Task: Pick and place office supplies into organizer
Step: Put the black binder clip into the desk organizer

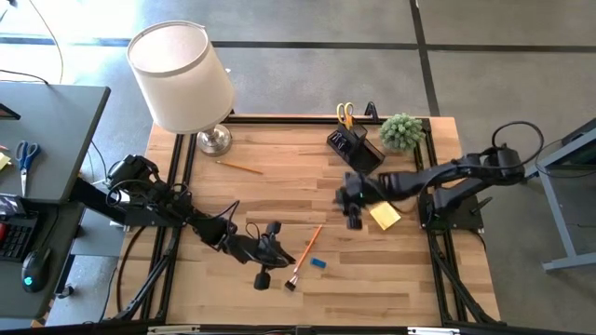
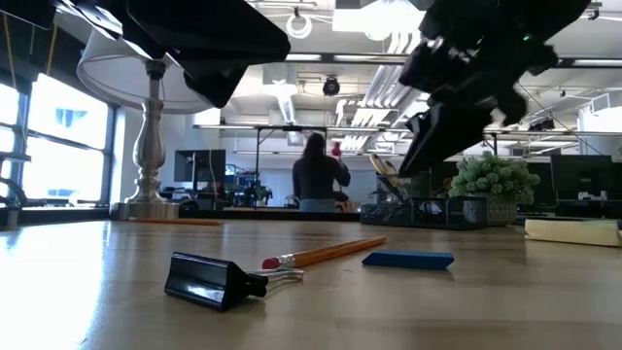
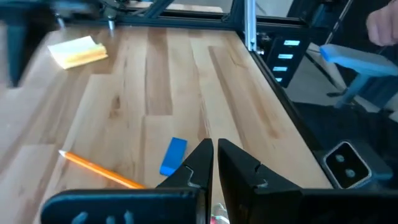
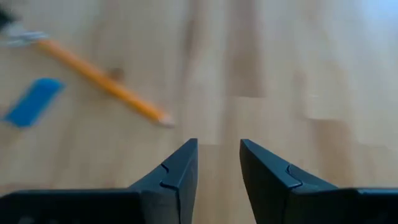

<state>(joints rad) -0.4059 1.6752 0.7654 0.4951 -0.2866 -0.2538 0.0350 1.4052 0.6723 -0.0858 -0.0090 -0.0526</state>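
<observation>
From where I stand, the left tool (image 1: 264,249) hangs low over the near middle of the counter (image 1: 372,298), its two fingers pressed together with nothing between them. Just beside it lies a small black clip (image 2: 214,280), light and springy; its wire loops would slip, so the flat body is the place to pinch. Touching or nearly touching the clip is the eraser end of an orange pencil (image 1: 306,249), thin, stiff and quick to roll; I'd take it near the middle, across the shaft. A small blue eraser (image 1: 318,263) rests close to its right, soft and grippy, easy to hold by its long sides. A second pencil (image 1: 240,167) lies farther back, near the lamp (image 1: 182,76).

Further right, the right tool (image 1: 352,197) hovers above bare wood with its fingers apart, holding nothing. Just to its right sits the yellow sticky-note pad (image 1: 385,216), light and flat; the sheets may fan, so I'd squeeze it across two opposite edges. Behind it stands the black organizer (image 1: 355,147) with yellow-handled scissors (image 1: 345,113) upright inside, beside a small plant (image 1: 401,131).
</observation>
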